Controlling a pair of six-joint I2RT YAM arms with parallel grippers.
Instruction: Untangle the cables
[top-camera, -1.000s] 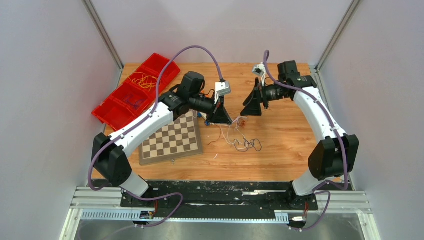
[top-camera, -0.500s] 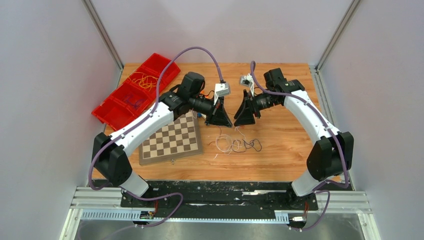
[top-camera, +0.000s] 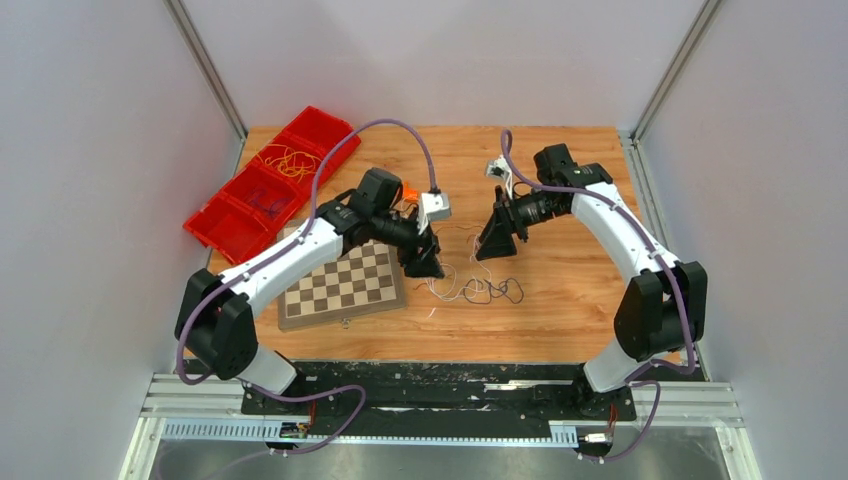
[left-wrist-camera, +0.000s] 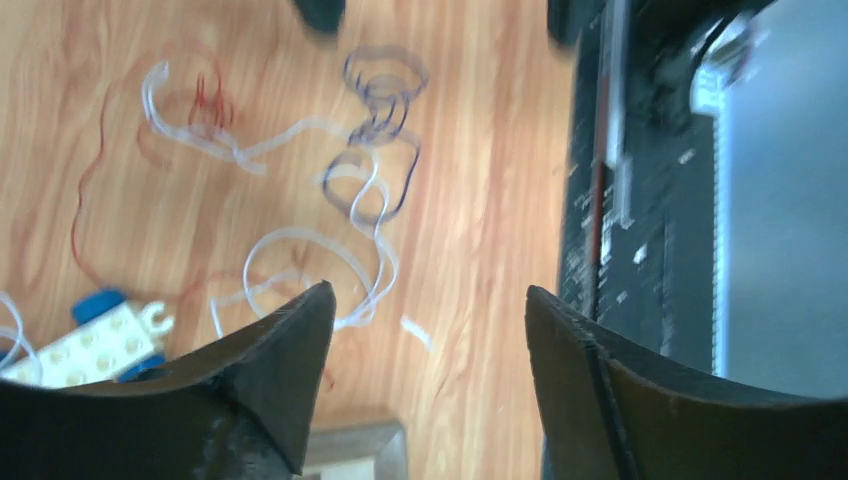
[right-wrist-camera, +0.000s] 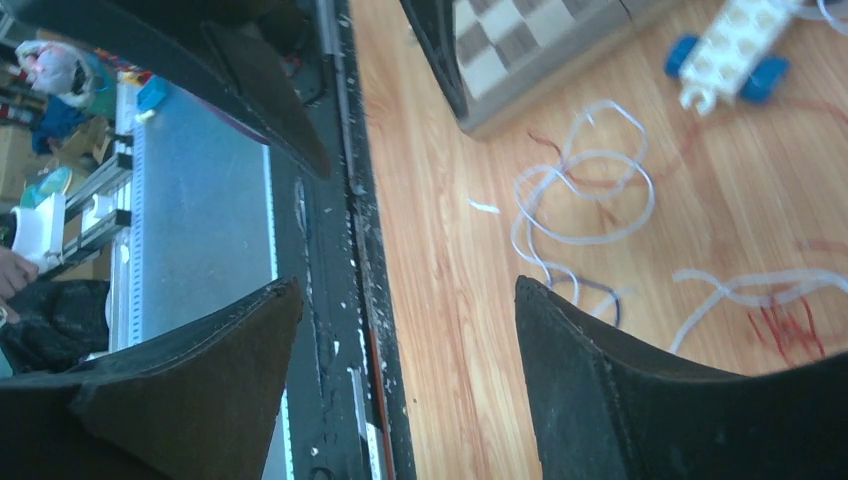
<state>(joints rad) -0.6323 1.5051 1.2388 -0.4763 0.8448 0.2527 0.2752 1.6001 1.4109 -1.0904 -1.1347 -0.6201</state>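
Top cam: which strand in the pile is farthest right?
The dark looped strand, at the pile's right end; the white strands lie left of it.

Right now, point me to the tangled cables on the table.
Top view: the cables lie near the middle, just right of the chessboard, beside the left gripper.

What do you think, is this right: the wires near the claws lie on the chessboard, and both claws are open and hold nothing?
Not quite. The wires lie on the bare wooden table beside the chessboard, not on it, as the top view shows. The rest holds: the left claw and the right claw are open and hold nothing.
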